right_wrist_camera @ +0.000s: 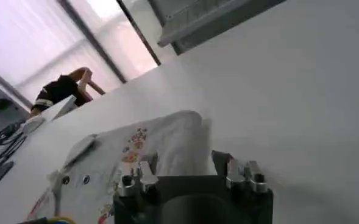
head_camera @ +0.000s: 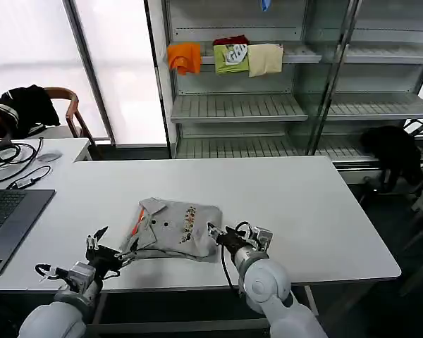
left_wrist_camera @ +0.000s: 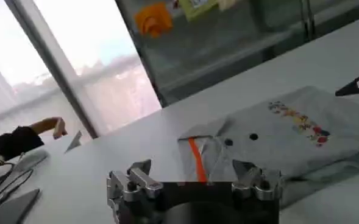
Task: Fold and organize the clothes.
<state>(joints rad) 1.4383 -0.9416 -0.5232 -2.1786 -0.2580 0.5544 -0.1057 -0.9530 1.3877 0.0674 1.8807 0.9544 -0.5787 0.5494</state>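
I see the grey T-shirt (head_camera: pixel 175 227) folded near the bench's (head_camera: pixel 324 211) near edge — orange neck label, print unreadable — my left end effector (head_camera: pixel 107 255) released beside it, right end effector (head_camera: pixel 213 231) touching it, grip unclear.

The bench (head_camera: pixel 324 211) lies bare along its far edge and whole right half. A folded grey T-shirt (head_camera: pixel 180 229) sits near the front edge, left of middle, with the left gripper (head_camera: pixel 102 246) and right gripper (head_camera: pixel 217 234) flanking it. A laptop (head_camera: pixel 7 218) blocks the left edge.

light grey t-shirt (head_camera: pixel 178 227) — multicoloured chest print, orange neck label; white table (head_camera: pixel 296 204); black-and-silver hands.
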